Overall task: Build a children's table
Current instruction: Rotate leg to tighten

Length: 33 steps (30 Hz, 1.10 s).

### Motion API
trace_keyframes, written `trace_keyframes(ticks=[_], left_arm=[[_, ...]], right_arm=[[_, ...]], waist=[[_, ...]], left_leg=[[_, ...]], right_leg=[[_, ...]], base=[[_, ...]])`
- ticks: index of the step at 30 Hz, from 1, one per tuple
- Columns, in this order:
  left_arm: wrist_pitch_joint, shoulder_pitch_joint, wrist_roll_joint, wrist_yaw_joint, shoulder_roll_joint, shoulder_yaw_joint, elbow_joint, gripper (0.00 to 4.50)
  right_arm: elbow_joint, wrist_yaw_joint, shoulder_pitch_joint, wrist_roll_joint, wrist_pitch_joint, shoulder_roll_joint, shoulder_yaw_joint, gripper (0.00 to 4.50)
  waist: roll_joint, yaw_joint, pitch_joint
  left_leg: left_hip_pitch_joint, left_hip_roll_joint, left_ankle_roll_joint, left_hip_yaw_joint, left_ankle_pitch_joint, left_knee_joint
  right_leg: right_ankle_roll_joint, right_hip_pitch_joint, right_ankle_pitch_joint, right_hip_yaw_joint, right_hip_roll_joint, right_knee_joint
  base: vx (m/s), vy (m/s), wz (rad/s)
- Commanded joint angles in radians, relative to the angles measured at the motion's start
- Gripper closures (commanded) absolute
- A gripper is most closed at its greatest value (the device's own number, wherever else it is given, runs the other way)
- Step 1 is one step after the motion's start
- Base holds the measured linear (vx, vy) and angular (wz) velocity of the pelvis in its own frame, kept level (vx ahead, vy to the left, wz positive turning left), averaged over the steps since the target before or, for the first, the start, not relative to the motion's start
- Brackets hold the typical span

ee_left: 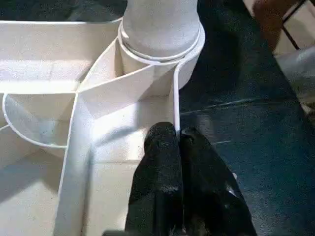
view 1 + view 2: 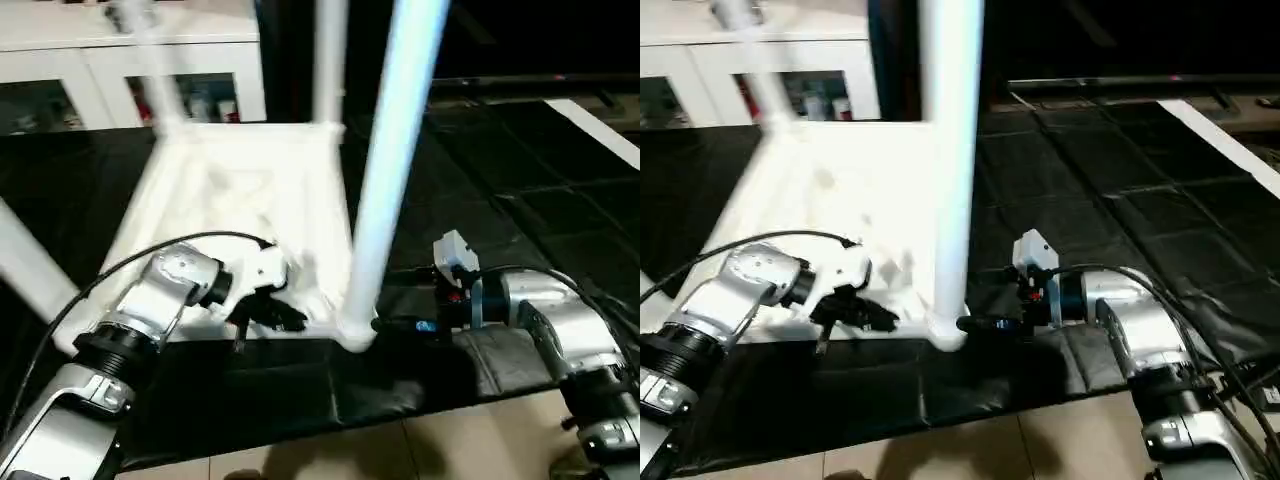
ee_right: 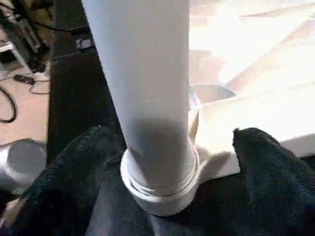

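Observation:
The children's table lies upside down on a black mat, its white ribbed top (image 2: 240,190) facing up. A long white leg (image 2: 395,150) stands upright in the near right corner socket (image 2: 355,330). Two more legs (image 2: 330,60) rise at the far corners, and another (image 2: 25,260) slants at the left. My left gripper (image 2: 285,315) is shut on the top's thin near rim (image 1: 174,98), just beside that socket. My right gripper (image 2: 395,325) is open, one finger (image 3: 74,172) on each side of the leg's base (image 3: 157,162), with a gap to each.
The black mat (image 2: 500,180) spreads across a raised table top to the right and behind. Its front edge stands above pale floor tiles (image 2: 450,440) near my forearms. A white cabinet with glass doors (image 2: 60,60) stands at the back left.

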Motion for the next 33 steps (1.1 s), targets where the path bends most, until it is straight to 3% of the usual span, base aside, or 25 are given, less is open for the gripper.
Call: trace_keyframes(ticks=[1, 5, 10, 15, 21, 29, 33], left_arm=[[-0.025, -0.011, 0.017, -0.026, -0.006, -0.031, -0.017, 4.50], [-0.053, -0.029, 0.025, -0.024, -0.009, -0.036, 0.015, 4.50], [-0.059, -0.032, 0.025, -0.029, -0.005, -0.037, 0.015, 4.50], [-0.066, -0.030, 0.027, -0.030, -0.002, -0.041, 0.013, 4.50], [-0.072, -0.030, 0.030, -0.029, -0.002, -0.041, 0.019, 4.50], [-0.078, -0.033, 0.034, -0.014, -0.006, -0.040, 0.034, 4.50], [0.015, -0.015, 0.016, 0.050, -0.028, -0.008, -0.005, 4.50]], right_arm=[[0.011, 0.027, -0.015, -0.011, -0.010, -0.007, 0.016, 0.65], [0.039, 0.077, -0.036, -0.005, -0.003, -0.003, 0.041, 1.00], [0.065, 0.087, -0.053, -0.007, -0.016, 0.006, 0.052, 1.44], [0.135, 0.069, -0.092, -0.022, -0.036, 0.034, 0.053, 1.84], [0.162, 0.066, -0.105, -0.023, -0.045, 0.044, 0.054, 2.44], [0.188, 0.089, -0.113, -0.012, -0.048, 0.061, 0.053, 2.55], [0.119, 0.066, -0.060, 0.013, -0.007, 0.054, 0.038, 2.55]], waist=[[-0.004, -0.006, -0.074], [-0.010, -0.006, -0.075], [-0.010, -0.007, -0.074], [-0.011, -0.008, -0.077], [-0.013, -0.007, -0.075], [-0.011, -0.008, -0.074], [-0.009, -0.005, -0.074]], left_leg=[[0.002, 0.031, 0.058, -0.003, -0.153, -0.065], [0.000, 0.029, 0.065, -0.002, -0.143, -0.063], [0.001, 0.030, 0.059, -0.002, -0.145, -0.064], [0.002, 0.032, 0.060, -0.002, -0.133, -0.063], [0.001, 0.031, 0.060, -0.001, -0.137, -0.063], [0.001, 0.031, 0.053, -0.002, -0.149, -0.064], [0.008, 0.032, 0.050, -0.001, -0.156, -0.063]], right_leg=[[-0.179, 0.060, -0.269, 0.060, -0.065, -0.065], [-0.170, 0.060, -0.283, 0.059, -0.066, -0.067], [-0.154, 0.058, -0.323, 0.059, -0.067, -0.069], [-0.175, 0.057, -0.280, 0.060, -0.067, -0.063], [-0.168, 0.058, -0.293, 0.061, -0.068, -0.064], [-0.161, 0.057, -0.320, 0.060, -0.068, -0.067], [-0.169, 0.054, -0.309, 0.062, -0.066, -0.066]], base=[[0.000, 0.000, 0.00], [0.000, 0.000, 0.00], [0.000, 0.000, 0.00], [0.000, 0.000, 0.00], [0.000, 0.000, 0.00], [0.000, 0.000, 0.00], [0.000, 0.000, 0.00]])
